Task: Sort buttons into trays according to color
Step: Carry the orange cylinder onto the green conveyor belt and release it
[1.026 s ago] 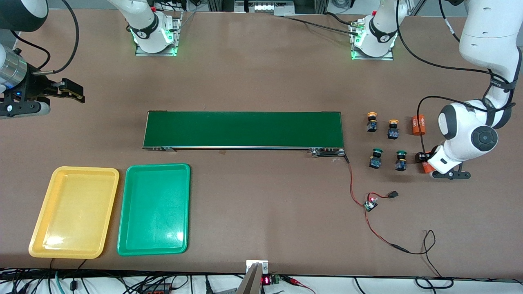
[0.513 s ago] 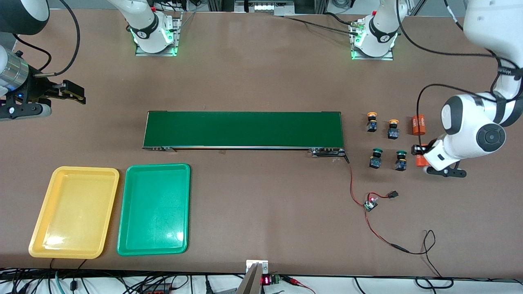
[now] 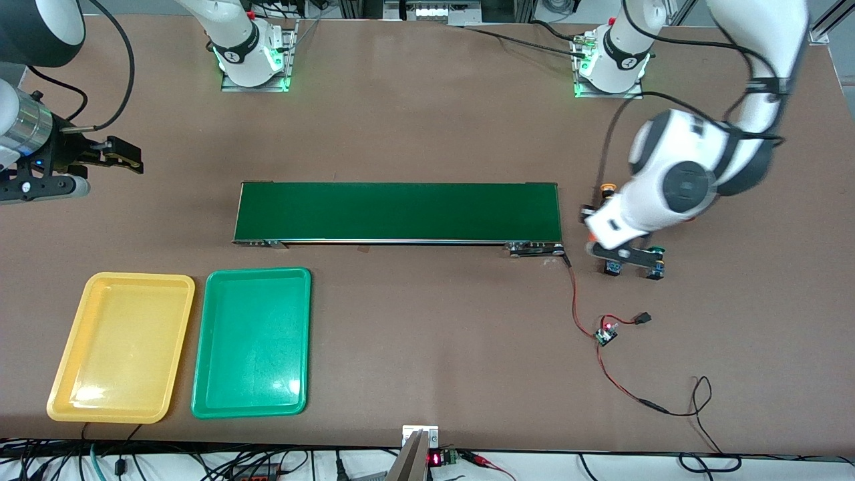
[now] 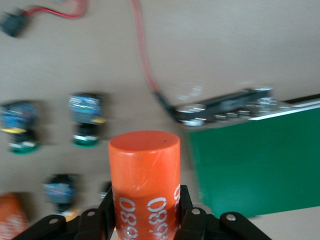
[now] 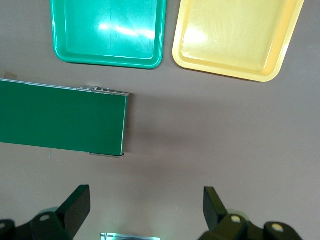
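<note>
Four buttons sit on the surface (image 3: 427, 120) off the conveyor belt's (image 3: 397, 212) end toward the left arm, directly beneath the left end effector (image 4: 146, 220) and partly covered by it in the front view. The left wrist view shows them under the end effector: two green buttons (image 4: 86, 120) side by side, and a blurred yellow-capped button (image 4: 60, 192) nearer the fingers, with the fourth mostly hidden. That left end effector is clenched on an orange cylinder (image 4: 145, 185) with white print, held upright between its fingers (image 4: 192, 222), and it hangs over the buttons just beside the belt's end. A second orange cylinder (image 4: 10, 220) shows at the edge of the same view. A red wire (image 3: 588, 321) runs from the belt's end to a small circuit board (image 3: 606, 333), nearer the front camera than the left end effector. The right end effector (image 5: 147, 207) waits with its fingers spread wide and nothing between them, over bare surface off the belt's other end; the green tray (image 3: 252, 342) and yellow tray (image 3: 121, 347) lie side by side, both empty, nearer the front camera than it.
</note>
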Controlling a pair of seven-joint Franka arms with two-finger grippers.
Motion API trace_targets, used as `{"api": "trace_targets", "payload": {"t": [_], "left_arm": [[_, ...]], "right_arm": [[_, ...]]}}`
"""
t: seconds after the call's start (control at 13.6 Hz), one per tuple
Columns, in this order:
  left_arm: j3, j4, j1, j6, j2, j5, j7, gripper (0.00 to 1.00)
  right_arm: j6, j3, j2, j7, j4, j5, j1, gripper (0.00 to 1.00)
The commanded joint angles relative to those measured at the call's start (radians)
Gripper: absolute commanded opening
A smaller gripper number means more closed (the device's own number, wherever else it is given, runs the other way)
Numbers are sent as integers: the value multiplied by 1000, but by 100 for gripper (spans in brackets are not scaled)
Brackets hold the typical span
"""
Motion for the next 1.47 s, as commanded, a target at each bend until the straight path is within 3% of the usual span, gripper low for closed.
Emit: {"api": "trace_targets", "payload": {"t": [0.0, 0.22, 0.44, 0.51, 0.59, 0.81, 1.03, 1.25, 1.39], "left_arm": [[-85, -28, 1, 15, 23, 10, -153, 21], [-139, -186, -1, 262, 23, 10, -268, 21], [-153, -218, -10, 324, 43, 12, -276, 27], [-153, -212, -9, 325, 52, 12, -276, 47], [-153, -211, -7, 322, 51, 13, -272, 99], [-155, -201, 19, 310, 1, 13, -275, 100], [-144, -116, 56, 224, -36, 12, -269, 100], [-89, -45, 63, 129, -35, 26, -250, 100], [-37, -31, 71, 129, -32, 24, -102, 100]], "right_arm": [[2, 4, 12, -6, 6, -1, -3, 100], [-1, 4, 34, -9, 6, -2, -1, 100], [-9, 4, 44, -11, 6, -2, 0, 100], [-14, 4, 49, -9, 6, -2, -1, 100], [-15, 4, 50, -9, 5, -2, -3, 100], [-17, 4, 50, -6, -1, 1, -5, 100], [-20, 4, 49, -3, -14, 39, -3, 100], [12, 5, 34, 8, -49, 47, 2, 100], [122, 1, -14, 8, -143, 114, -3, 100]]}}
